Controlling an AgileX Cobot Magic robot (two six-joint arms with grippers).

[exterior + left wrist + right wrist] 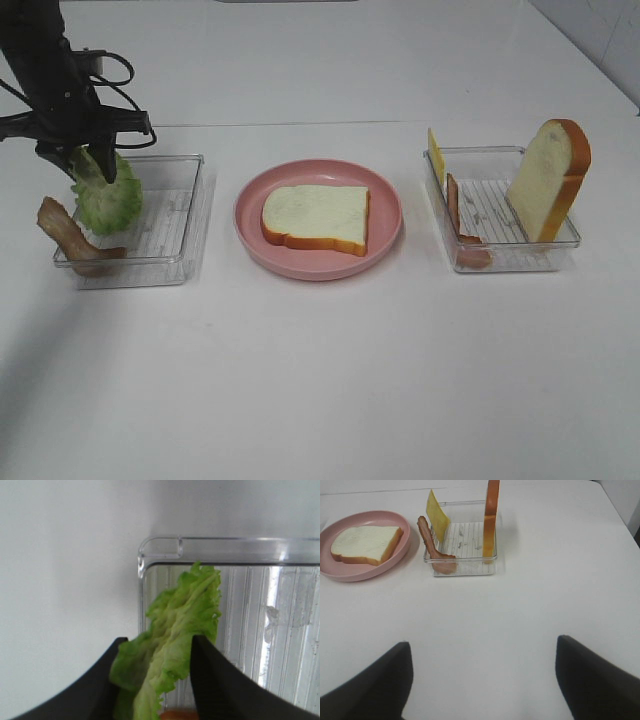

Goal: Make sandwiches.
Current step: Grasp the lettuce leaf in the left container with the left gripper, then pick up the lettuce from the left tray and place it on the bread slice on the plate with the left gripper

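Observation:
My left gripper (pixel 88 165) is shut on a ruffled green lettuce leaf (pixel 104 190), held over the left clear tray (pixel 185 215); the left wrist view shows the lettuce (pixel 170 640) pinched between both fingers. A brown bacon strip (pixel 70 238) leans over that tray's front left corner. One bread slice (pixel 318 218) lies flat on the pink plate (pixel 385 235). The right clear tray (pixel 500 255) holds an upright bread slice (pixel 548 180), a bacon strip (pixel 458 215) and a yellow cheese square (pixel 436 158). My right gripper (pixel 482 680) is open, empty, over bare table, and does not show in the exterior view.
The white table (pixel 320 380) spreads wide in front of the plate and trays. In the right wrist view the plate (pixel 400 555) with its bread slice (pixel 365 544) and the right tray (pixel 462 567) lie well beyond the fingers.

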